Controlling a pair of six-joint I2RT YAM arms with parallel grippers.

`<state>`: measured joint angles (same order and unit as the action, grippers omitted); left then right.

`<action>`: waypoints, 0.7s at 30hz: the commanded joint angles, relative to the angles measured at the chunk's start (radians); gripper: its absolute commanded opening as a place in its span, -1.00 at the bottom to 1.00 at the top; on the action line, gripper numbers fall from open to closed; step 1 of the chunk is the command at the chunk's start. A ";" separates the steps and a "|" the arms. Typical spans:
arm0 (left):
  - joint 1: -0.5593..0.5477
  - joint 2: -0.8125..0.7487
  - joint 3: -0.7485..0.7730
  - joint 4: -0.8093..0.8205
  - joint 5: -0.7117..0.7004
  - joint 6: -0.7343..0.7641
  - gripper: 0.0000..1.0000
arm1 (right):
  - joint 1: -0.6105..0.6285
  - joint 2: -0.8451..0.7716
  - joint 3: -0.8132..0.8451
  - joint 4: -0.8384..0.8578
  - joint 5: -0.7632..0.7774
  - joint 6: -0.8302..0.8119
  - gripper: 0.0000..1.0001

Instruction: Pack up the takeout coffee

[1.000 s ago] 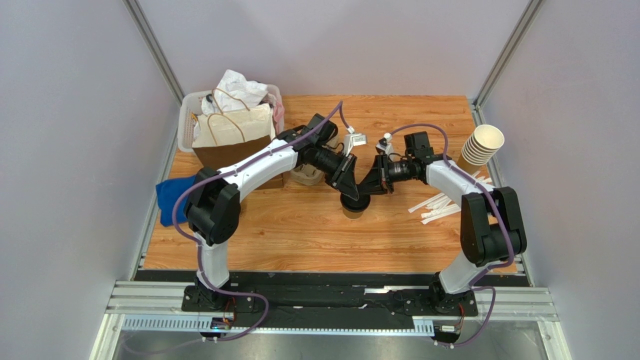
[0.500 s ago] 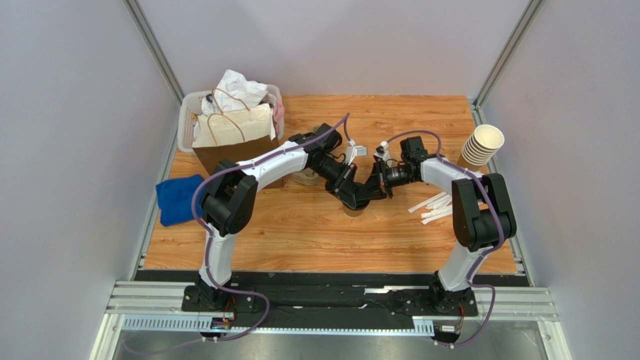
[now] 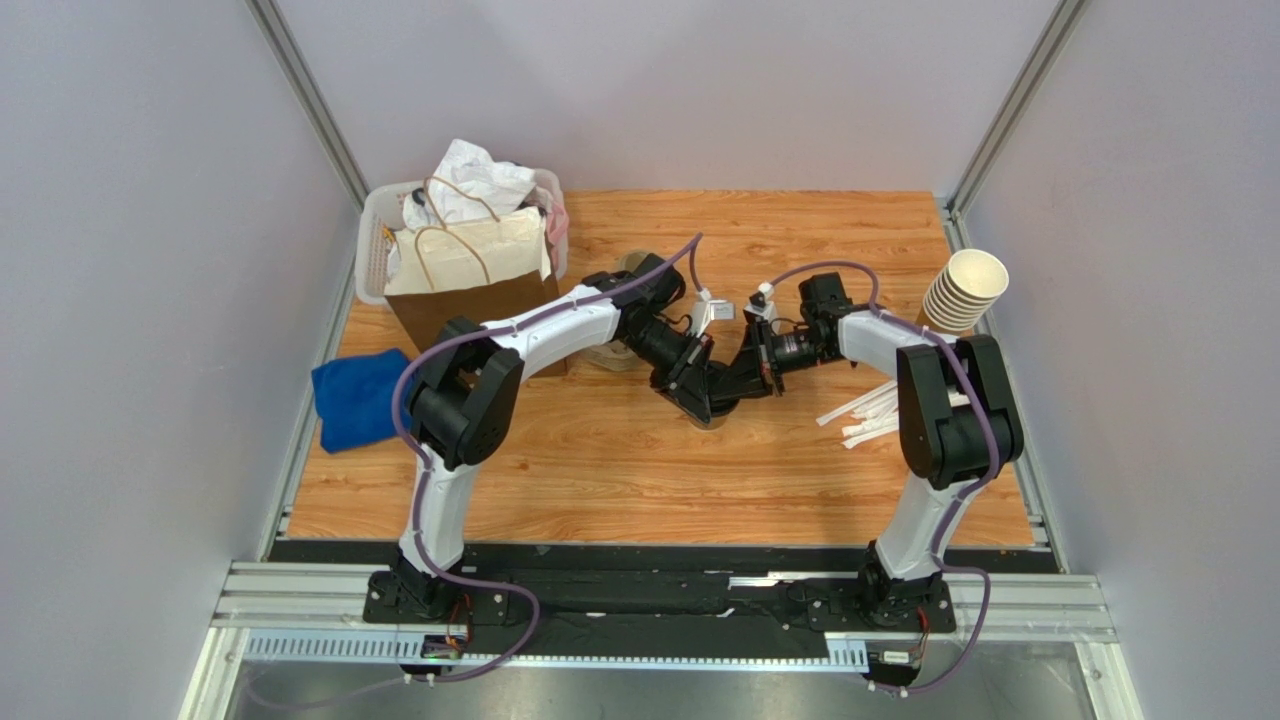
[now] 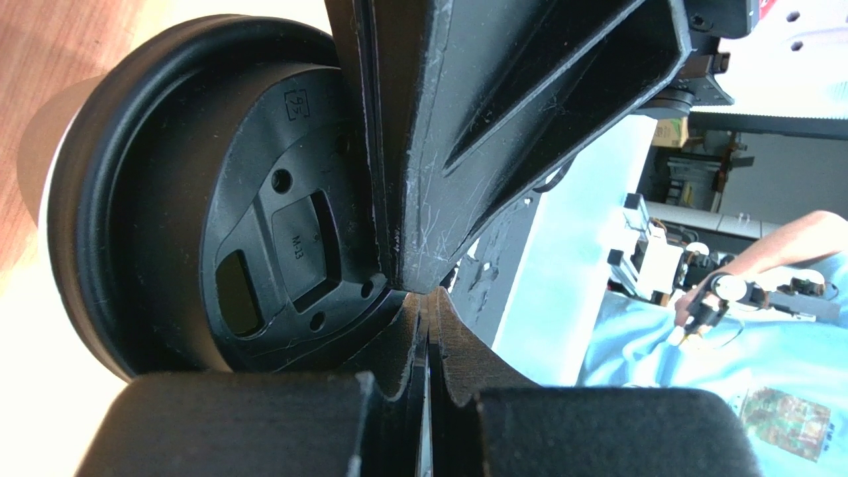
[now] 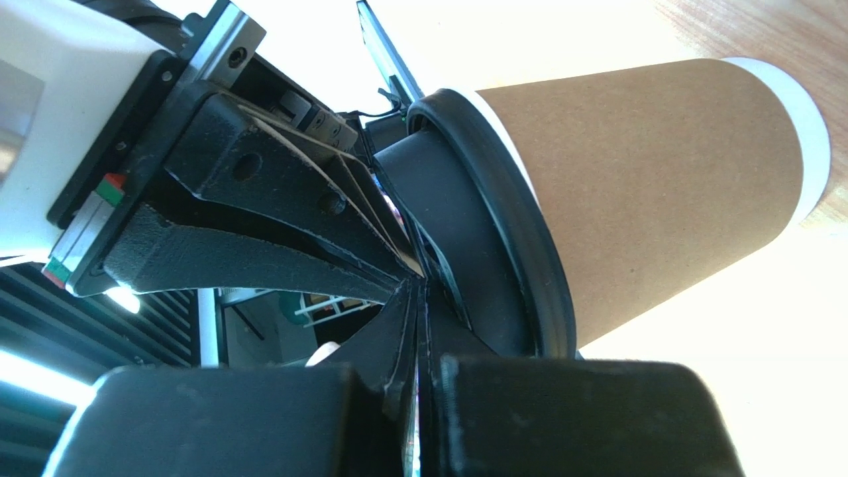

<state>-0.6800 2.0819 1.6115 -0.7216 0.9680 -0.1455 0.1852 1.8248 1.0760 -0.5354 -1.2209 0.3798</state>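
Takeout coffee (image 5: 657, 169): matt brown paper wall, white paper base band. Lid (image 4: 199, 248): smooth black plastic, slight sheen. Counter (image 3: 601, 465): smooth wood-grain surface. Left hand (image 4: 428, 373): matt black, probably plastic.

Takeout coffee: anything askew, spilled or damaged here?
No spill or dent shows; the lid sits level on the takeout coffee. One oddity: left pincer and right pincer are both shut, tips meeting at the lid, neither gripping it.

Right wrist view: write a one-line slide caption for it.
Both arms' shut jaws meet on the black lid of the takeout coffee, a tan paper cup.
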 commanded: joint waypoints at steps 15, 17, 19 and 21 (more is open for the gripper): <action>0.010 -0.292 0.060 -0.016 -0.400 0.029 -0.30 | 0.003 -0.202 0.234 -0.355 0.088 -0.186 -0.60; 0.010 -0.292 0.067 -0.036 -0.483 0.024 -0.22 | 0.005 -0.235 0.231 -0.367 0.237 -0.200 -0.51; 0.007 -0.289 0.061 -0.036 -0.527 0.020 -0.09 | 0.005 -0.254 0.217 -0.362 0.372 -0.209 -0.39; -0.001 -0.283 0.059 -0.030 -0.552 0.018 -0.02 | 0.007 -0.252 0.214 -0.362 0.429 -0.211 -0.36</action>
<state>-0.6739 1.8015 1.6581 -0.7219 0.5583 -0.1287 0.1886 1.5959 1.2839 -0.8421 -1.0142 0.2256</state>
